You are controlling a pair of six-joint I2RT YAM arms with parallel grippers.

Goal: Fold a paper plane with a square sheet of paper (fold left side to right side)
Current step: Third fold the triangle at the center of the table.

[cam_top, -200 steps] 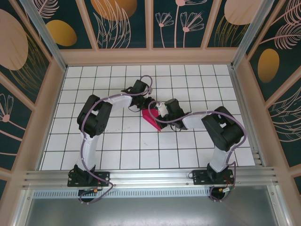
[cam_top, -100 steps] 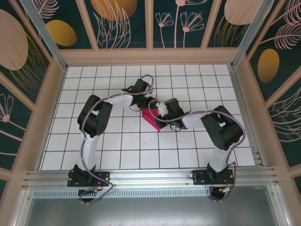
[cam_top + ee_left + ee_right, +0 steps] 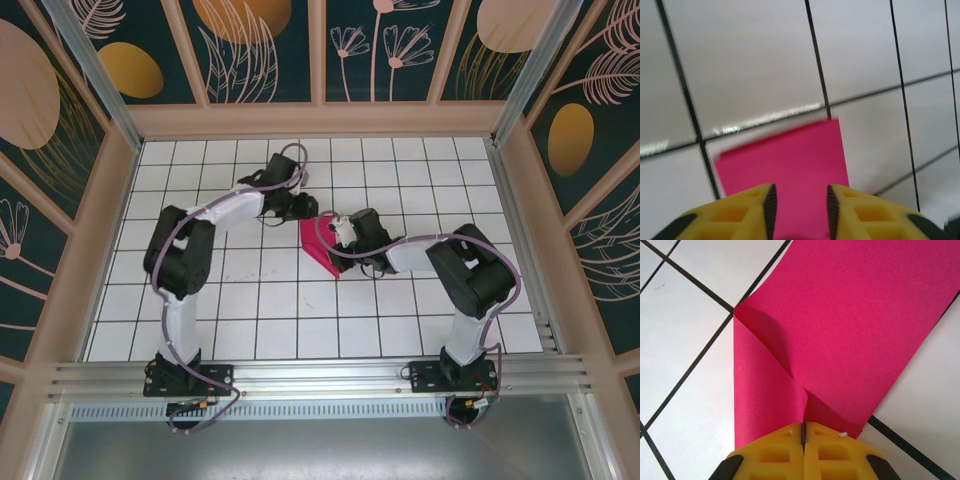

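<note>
Though flat overhead, paper [image 3: 850, 325] (curled close-up) in pincer [image 3: 803, 430]

Left gripper [image 3: 800, 195] hides part of the square sheet of paper [image 3: 785, 160].

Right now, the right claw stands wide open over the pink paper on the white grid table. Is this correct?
No. The right claw is shut, pinching a raised fold of the pink paper on the white grid table; the right wrist view shows this.
</note>
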